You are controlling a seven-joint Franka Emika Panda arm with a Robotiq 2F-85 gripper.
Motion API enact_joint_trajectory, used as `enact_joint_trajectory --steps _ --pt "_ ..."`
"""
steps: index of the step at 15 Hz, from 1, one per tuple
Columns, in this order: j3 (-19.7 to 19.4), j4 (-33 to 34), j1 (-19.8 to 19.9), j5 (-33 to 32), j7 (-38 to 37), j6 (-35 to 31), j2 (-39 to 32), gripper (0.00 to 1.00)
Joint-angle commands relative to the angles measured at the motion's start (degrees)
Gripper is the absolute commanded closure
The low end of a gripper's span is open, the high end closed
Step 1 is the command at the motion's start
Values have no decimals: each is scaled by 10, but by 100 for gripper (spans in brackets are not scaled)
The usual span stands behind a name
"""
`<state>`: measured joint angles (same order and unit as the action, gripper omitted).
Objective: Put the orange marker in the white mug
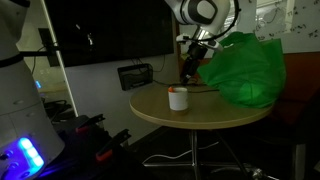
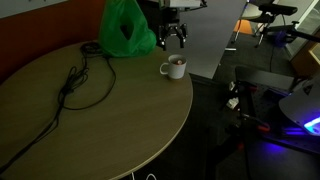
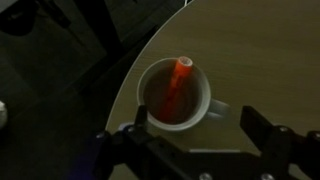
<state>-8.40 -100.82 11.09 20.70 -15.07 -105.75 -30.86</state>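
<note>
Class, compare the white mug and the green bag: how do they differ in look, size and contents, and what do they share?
The white mug is small; the green bag is far bigger. The mug is a plain white cylinder; the bag is crumpled and shapeless. The mug holds the orange marker; the bag's contents are hidden. Both rest on the round table.

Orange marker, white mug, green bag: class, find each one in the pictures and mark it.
orange marker [image 3: 175, 85]: wrist view, middle of its shaft.
white mug [image 1: 178, 101]: an exterior view, its outer wall.
green bag [image 1: 248, 68]: an exterior view, middle of its front.
</note>
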Motion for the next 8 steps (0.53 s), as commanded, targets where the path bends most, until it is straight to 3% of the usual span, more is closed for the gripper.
enact_joint_trajectory --steps 1,6,8 --pt "-8 -54 -24 -37 -1 -57 57 0" --pt "-7 -116 -41 -84 -4 -84 142 0" --pt "-7 -157 -49 -107 -11 -138 187 0"
